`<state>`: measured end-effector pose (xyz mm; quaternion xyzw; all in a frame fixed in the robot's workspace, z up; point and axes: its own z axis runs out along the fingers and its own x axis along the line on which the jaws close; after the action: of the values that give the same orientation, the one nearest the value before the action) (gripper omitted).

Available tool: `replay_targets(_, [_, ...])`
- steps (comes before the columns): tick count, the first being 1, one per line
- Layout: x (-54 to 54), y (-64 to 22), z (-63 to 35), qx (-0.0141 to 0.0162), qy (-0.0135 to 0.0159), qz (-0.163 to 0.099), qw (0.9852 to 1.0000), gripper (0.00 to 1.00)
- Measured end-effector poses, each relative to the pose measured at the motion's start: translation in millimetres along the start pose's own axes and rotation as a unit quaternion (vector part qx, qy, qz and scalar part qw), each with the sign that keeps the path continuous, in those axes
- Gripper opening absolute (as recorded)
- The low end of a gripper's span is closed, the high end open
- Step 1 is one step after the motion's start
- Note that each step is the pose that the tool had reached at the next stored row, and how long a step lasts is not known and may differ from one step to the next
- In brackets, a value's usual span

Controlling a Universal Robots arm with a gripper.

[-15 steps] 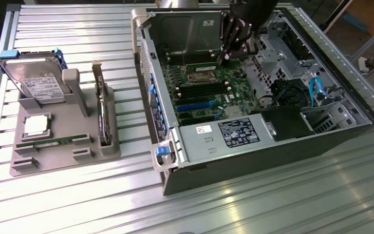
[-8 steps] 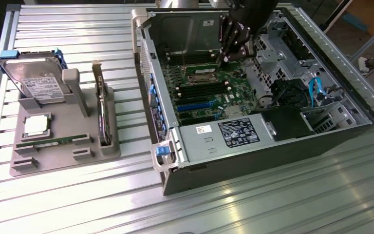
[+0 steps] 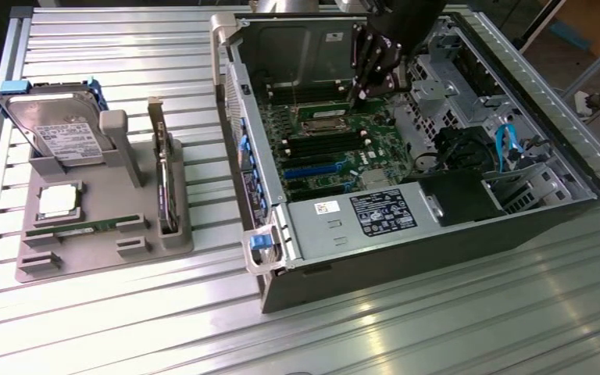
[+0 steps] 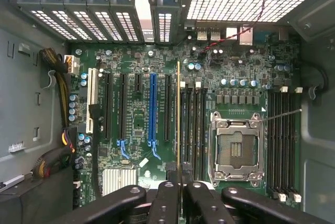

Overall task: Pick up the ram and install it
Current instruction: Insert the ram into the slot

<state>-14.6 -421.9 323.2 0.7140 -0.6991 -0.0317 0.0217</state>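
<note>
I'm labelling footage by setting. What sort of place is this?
Probably a robotics lab bench for PC assembly: a slotted aluminium table, an open computer case, and a parts tray holding a hard drive.

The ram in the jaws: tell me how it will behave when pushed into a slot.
Edge-on, the ram looks thin, so probably light and stiff lengthwise, yet apt to flex or crack if pushed sideways. Pinched across its faces by the jaws, it might pivot under off-centre force. The memory slots look narrow; misalignment likely jams it.
</note>
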Motion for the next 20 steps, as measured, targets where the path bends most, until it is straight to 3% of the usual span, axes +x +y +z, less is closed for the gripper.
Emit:
replay_targets(3, [0.0, -0.4, 0.0, 0.0000, 0.0001, 0.000, 1.0000, 0.12])
replay_targets(6, [0.2, -9.8, -0.5, 0.0000, 0.0000, 0.000, 1.0000, 0.12])
replay_targets(11, [0.3, -12.3, 1.2, 0.0000, -0.0002, 0.000, 1.0000, 0.12])
replay_targets(20, [0.5, -14.8, 17.9, 0.0000, -0.0001, 0.000, 1.0000, 0.12])
